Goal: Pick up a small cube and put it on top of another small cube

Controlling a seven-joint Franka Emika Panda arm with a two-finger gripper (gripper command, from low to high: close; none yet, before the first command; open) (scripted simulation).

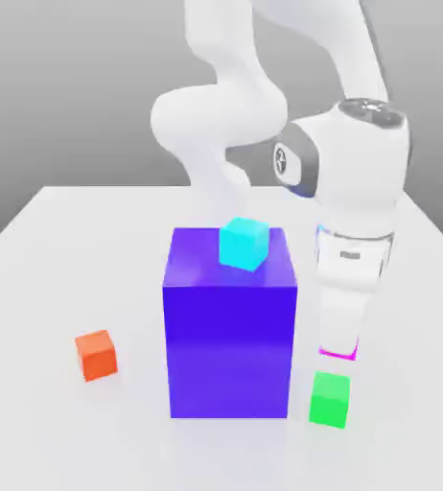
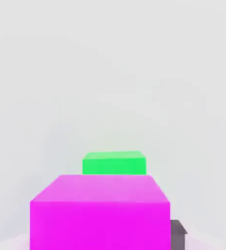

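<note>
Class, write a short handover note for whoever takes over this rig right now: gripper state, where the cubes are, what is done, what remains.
Gripper: jaws shut on the magenta cube, held above the green cube.
Green cube: on the table, right below the gripper, beside the big purple-blue block.
Done: magenta cube picked up.
Left: lower it onto the green cube, release.

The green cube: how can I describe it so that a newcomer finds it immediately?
Find the big purple-blue block in the middle of the white table. At its front corner on the exterior view's right, the green cube sits on the table. It alone is green; the orange cube sits on the block's other side.
</note>
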